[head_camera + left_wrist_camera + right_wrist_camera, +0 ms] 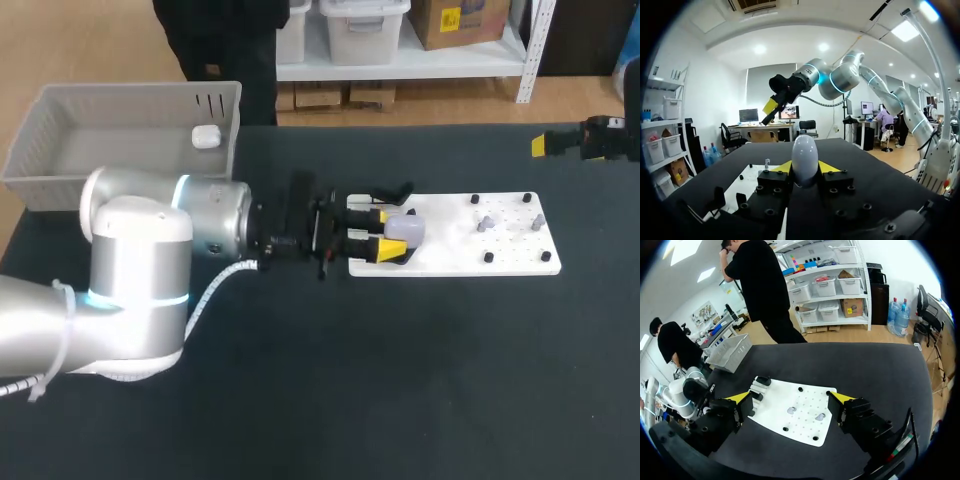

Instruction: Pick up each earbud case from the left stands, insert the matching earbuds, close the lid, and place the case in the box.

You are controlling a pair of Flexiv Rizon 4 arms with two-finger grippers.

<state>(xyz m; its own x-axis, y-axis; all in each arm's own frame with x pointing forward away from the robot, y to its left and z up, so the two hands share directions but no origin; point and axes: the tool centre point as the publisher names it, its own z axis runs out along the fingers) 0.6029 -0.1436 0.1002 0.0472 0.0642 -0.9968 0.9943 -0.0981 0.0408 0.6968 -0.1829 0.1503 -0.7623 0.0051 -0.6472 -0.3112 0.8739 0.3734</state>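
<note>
Earbud case [407, 228] sits clamped in left tool [383, 234] above white board [500, 262]; right tool [792, 398] gapes wide, empty.

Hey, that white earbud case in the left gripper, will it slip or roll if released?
Probably slippery: the earbud case looks smooth and rounded, pinched only at its sides by the yellow fingers. Set on the white board, its egg-like shape would likely rock or roll. It seems small and probably light.
</note>
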